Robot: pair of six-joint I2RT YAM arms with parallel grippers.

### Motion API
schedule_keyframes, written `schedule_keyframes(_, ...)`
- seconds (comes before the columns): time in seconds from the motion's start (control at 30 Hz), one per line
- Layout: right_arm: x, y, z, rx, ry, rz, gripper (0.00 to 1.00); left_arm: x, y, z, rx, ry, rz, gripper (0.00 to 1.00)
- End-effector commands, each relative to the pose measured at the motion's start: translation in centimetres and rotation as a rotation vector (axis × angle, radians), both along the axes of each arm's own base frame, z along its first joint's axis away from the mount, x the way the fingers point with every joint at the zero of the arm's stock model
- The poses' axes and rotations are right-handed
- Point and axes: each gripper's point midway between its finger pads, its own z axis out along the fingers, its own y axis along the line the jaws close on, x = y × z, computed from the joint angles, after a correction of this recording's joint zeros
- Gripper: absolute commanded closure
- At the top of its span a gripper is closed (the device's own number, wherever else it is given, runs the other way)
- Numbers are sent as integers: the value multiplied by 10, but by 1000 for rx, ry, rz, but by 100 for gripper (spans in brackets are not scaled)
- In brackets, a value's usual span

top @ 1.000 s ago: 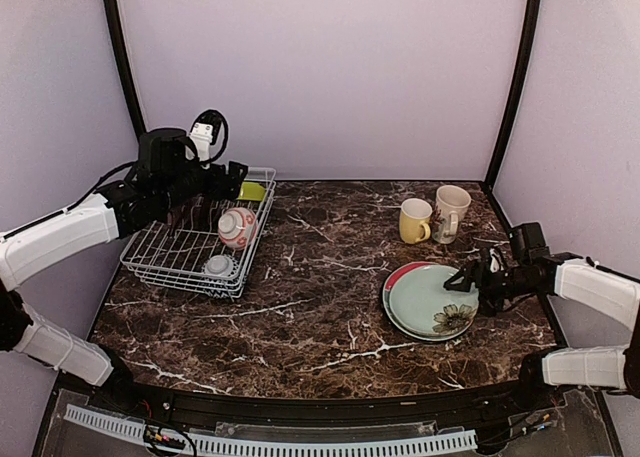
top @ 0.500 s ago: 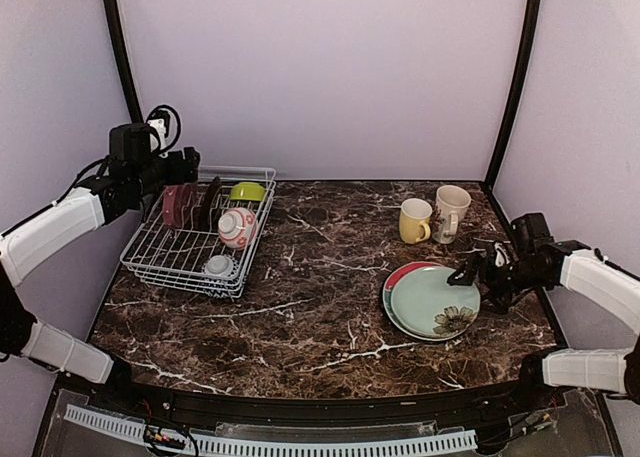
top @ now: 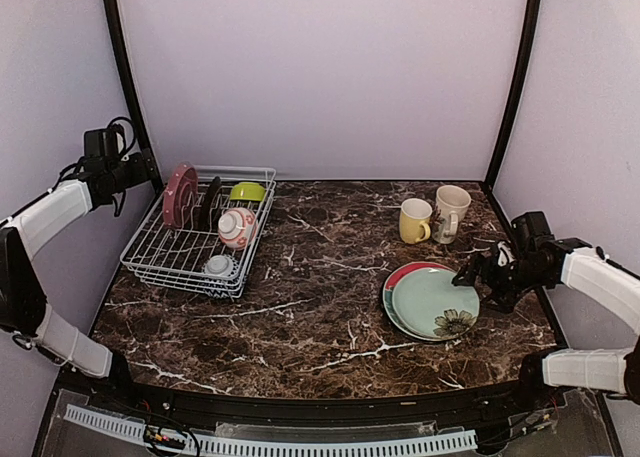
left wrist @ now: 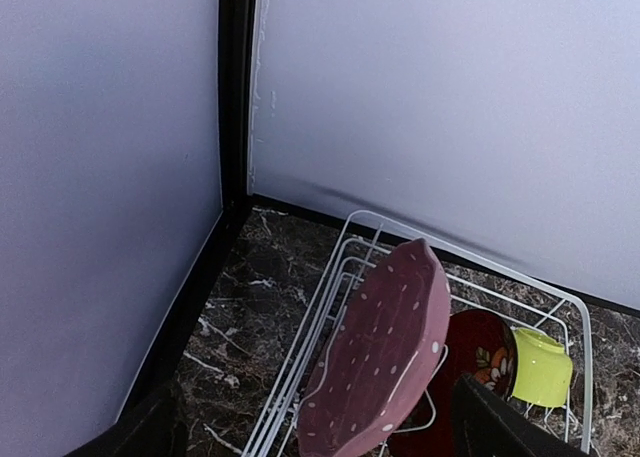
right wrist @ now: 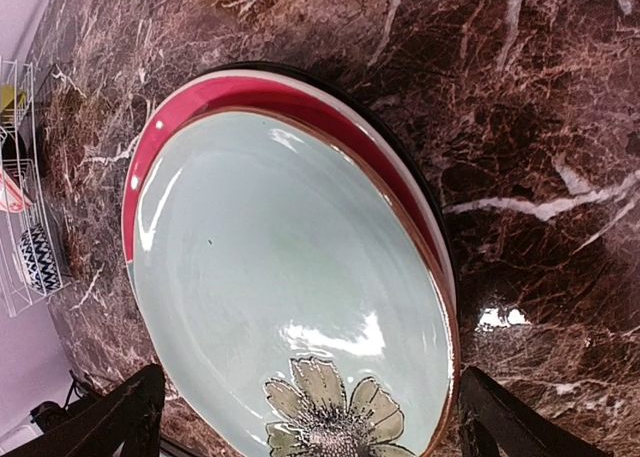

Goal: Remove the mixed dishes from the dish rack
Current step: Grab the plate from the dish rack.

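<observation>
While the left jaws and right jaws stand apart, the left should straddle the dotted red plate [left wrist: 385, 357], clamp its rim, and lift straight from the dish rack [top: 170, 252].

Honestly not seeing anything readable here: no text, labels, brands, numbers or signs are showing up in any view.

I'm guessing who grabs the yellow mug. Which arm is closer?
Right. The right arm is by the stacked plates, just in front of the yellow mug; the left arm is across the table, beside the dish rack.
</observation>
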Motion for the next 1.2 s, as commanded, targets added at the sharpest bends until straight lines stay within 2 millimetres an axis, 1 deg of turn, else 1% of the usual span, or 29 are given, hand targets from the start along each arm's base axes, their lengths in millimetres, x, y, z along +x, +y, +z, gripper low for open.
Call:
schedule_keyframes(0.0,15,-8,17,-32,-78,-28,1,8,4,-12,-58,46,-40,12)
schedule_keyframes(0.1,16,-9,17,-41,-85,-23,1,16,5,-21,-71,61,-81,15)
schedule_keyframes(0.13,17,-8,17,-39,-87,-19,1,18,5,-21,-63,63,-93,16)
schedule_keyframes(0.17,18,-7,17,-33,-91,-14,1,21,2,-28,-69,81,-114,17)
schedule_keyframes(0.2,19,-5,18,-24,-100,-9,1,24,1,-28,-61,81,-132,18)
schedule_keyframes(0.23,20,-3,19,-12,-108,-3,1,28,-4,-36,-74,101,-161,19)
schedule_keyframes(0.27,22,-1,21,-3,-116,3,1,31,-6,-34,-73,101,-175,21)
schedule_keyframes(0.3,23,0,23,5,-126,7,1,34,-8,-43,-83,124,-188,22)
schedule_keyframes(0.4,26,1,30,9,-155,15,1,41,-16,-49,-93,140,-242,23)
schedule_keyframes(0.43,27,1,33,8,-163,17,1,44,-22,-54,-110,149,-275,23)
schedule_keyframes(0.6,31,2,41,10,-192,21,1,51,-37,-63,-160,162,-365,26)
schedule_keyframes(0.67,32,3,42,15,-198,23,1,53,-45,-67,-187,166,-409,29)
schedule_keyframes(0.77,33,5,43,28,-202,27,1,57,-50,-71,-205,174,-438,35)
schedule_keyframes(0.8,34,6,43,32,-203,28,1,57,-51,-76,-213,188,-447,36)
schedule_keyframes(0.83,34,6,43,36,-203,30,1,59,-52,-75,-210,187,-454,40)
schedule_keyframes(0.87,34,6,42,37,-203,31,1,59,-53,-82,-217,209,-459,43)
schedule_keyframes(0.9,34,7,42,39,-200,31,1,61,-53,-81,-209,209,-464,45)
schedule_keyframes(0.93,34,7,42,41,-201,32,1,62,-52,-89,-212,233,-460,48)
schedule_keyframes(0.97,34,7,43,43,-206,34,1,63,-51,-88,-203,234,-463,49)
schedule_keyframes(1.1,34,7,46,42,-217,33,1,65,-50,-103,-198,285,-467,56)
schedule_keyframes(1.17,34,6,46,36,-223,32,1,66,-51,-105,-200,295,-473,60)
